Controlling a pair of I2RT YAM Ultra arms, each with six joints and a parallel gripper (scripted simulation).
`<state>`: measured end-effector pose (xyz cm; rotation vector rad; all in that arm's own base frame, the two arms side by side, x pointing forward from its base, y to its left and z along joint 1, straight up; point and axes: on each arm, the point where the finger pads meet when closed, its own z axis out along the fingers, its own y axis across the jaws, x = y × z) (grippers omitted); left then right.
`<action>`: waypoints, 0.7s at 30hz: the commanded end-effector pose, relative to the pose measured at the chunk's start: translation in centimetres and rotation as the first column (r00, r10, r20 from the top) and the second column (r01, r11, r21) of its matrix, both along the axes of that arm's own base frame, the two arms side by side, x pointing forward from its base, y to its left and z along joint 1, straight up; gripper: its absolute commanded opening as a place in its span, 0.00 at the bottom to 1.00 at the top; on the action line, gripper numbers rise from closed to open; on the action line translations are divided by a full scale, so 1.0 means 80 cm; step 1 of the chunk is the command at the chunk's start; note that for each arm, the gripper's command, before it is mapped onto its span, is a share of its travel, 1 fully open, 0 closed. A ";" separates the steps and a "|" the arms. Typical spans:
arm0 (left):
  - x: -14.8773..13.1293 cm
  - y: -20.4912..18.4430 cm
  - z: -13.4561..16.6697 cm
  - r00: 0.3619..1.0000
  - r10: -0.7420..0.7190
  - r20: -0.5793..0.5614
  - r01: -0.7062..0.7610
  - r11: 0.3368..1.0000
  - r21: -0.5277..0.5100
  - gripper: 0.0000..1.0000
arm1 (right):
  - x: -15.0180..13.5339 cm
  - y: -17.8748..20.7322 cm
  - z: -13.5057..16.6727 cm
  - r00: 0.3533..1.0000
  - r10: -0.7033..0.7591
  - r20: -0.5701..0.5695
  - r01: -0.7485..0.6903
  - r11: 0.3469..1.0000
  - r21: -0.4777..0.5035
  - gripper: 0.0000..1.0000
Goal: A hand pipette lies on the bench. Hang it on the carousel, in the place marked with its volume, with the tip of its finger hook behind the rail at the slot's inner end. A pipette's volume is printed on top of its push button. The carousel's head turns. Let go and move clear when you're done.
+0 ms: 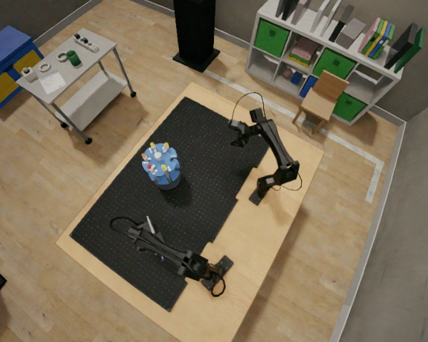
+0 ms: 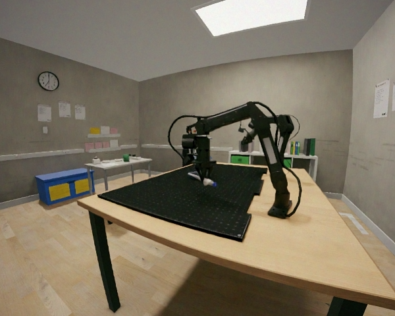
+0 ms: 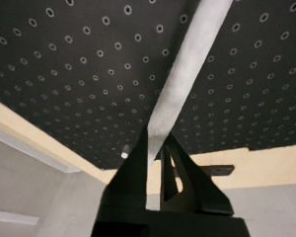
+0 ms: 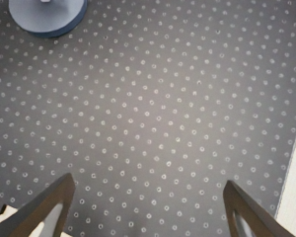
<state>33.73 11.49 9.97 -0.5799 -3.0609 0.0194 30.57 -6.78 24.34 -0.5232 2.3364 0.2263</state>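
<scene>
The left gripper [image 1: 152, 234] [image 2: 203, 177] [image 3: 155, 130] was pinching the white pipette [image 1: 150, 224] [image 2: 208, 182] [image 3: 183, 74] between its two fingers, over the black board [image 1: 203, 158] [image 2: 177, 200] [image 3: 109, 59] [image 4: 153, 128]. The pipette had a blue end, but any writing there was too small to read. The blue carousel [image 1: 162, 156] [image 4: 46, 15] stood near, with other pipettes on it. The right gripper [image 1: 238, 142] [image 2: 245, 139] [image 4: 148, 182] was spread wide, with nothing between its fingers.

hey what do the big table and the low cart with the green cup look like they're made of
Table: probably wood, satin finish, judging by its pale tan grain. Cart: perhaps painted metal, matte; smooth even grey, slim legs.
</scene>
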 end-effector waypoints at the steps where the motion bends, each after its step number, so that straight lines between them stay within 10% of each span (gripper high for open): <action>1: 0.015 0.000 0.020 0.975 -0.207 0.074 0.206 0.978 0.027 0.12 | 0.004 -0.002 0.012 0.999 0.004 0.039 -0.004 1.000 -0.005 1.00; 21: 0.001 -0.006 0.020 0.750 -0.658 0.062 0.656 0.753 0.049 0.12 | 0.004 -0.002 0.012 0.999 0.004 0.039 -0.004 1.000 -0.005 1.00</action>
